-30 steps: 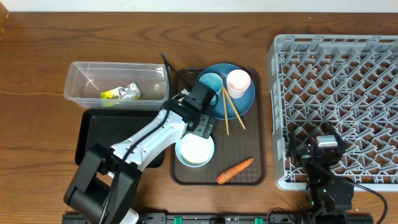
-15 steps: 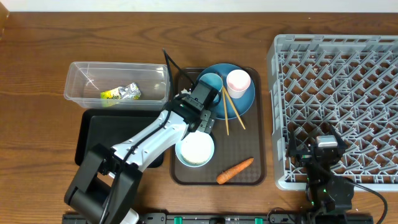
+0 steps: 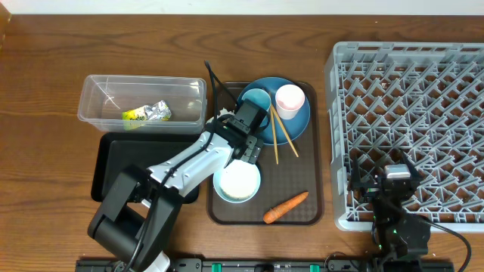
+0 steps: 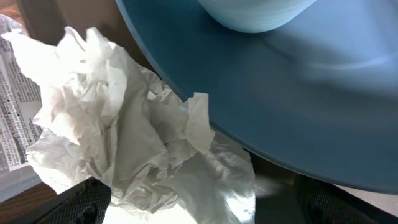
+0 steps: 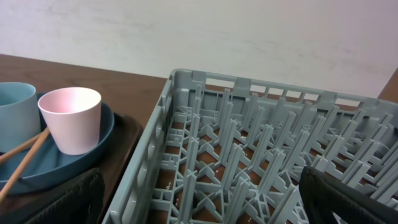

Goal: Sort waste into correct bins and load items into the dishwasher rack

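My left gripper (image 3: 240, 134) is open, low over the brown serving tray at the left edge of the blue plate (image 3: 293, 121). In the left wrist view, crumpled white paper (image 4: 124, 143) lies between its spread fingers (image 4: 199, 208), beside the plate (image 4: 298, 112) and the light blue cup (image 4: 255, 12). On the plate stand the light blue cup (image 3: 255, 100), the pink cup (image 3: 290, 98) and the chopsticks (image 3: 275, 136). The white bowl (image 3: 237, 183) and carrot (image 3: 286, 207) lie nearer. My right gripper (image 5: 199, 202) is open and empty over the grey rack's (image 3: 412, 113) front left corner.
The clear tub (image 3: 94, 106) at the left holds the yellow-green wrapper (image 3: 147, 113). The black tray (image 3: 113, 162) lies in front of it, partly under my left arm. The brown serving tray (image 3: 306, 177) sits between the bins and the rack.
My left arm has edged slightly toward the plate's rim. The paper stays between the open fingers. The right arm has not moved.
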`<state>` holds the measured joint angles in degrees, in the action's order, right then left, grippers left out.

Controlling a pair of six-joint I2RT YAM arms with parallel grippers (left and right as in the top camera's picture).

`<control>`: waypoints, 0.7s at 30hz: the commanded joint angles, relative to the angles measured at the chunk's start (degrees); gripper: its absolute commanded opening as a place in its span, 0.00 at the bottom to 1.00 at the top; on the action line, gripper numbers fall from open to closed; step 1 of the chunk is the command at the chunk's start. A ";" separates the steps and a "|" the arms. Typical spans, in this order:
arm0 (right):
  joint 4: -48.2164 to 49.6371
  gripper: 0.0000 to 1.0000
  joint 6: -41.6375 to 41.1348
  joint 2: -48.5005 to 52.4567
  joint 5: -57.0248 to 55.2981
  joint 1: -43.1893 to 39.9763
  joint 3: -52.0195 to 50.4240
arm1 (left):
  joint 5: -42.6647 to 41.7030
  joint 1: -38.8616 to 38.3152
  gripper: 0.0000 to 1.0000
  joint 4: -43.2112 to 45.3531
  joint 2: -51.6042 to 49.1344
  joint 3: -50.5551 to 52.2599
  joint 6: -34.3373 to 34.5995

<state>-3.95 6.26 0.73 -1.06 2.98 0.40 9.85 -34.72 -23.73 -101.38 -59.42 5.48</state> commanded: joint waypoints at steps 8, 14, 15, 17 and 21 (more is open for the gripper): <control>-0.15 0.99 -0.42 -0.09 -0.39 0.09 -0.11 | 1.36 0.09 0.63 0.96 -0.66 0.39 -0.94; -0.15 0.99 -0.42 -0.09 -0.39 0.09 -0.11 | 1.38 0.09 0.46 1.40 -1.38 0.39 -0.96; -0.15 0.99 -0.42 -0.09 -0.39 0.09 -0.11 | 1.40 0.09 0.41 1.38 -1.38 0.39 -0.96; -0.15 0.99 -0.42 -0.09 -0.39 0.09 -0.11 | 1.40 0.09 0.32 1.38 -1.38 0.39 -0.96; -0.15 0.99 -0.42 -0.09 -0.39 0.09 -0.11 | 1.75 0.09 0.15 1.11 -1.01 0.39 -0.98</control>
<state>-3.95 6.28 0.73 -1.08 2.98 0.40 10.72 -34.72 -22.46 -101.86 -59.42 4.62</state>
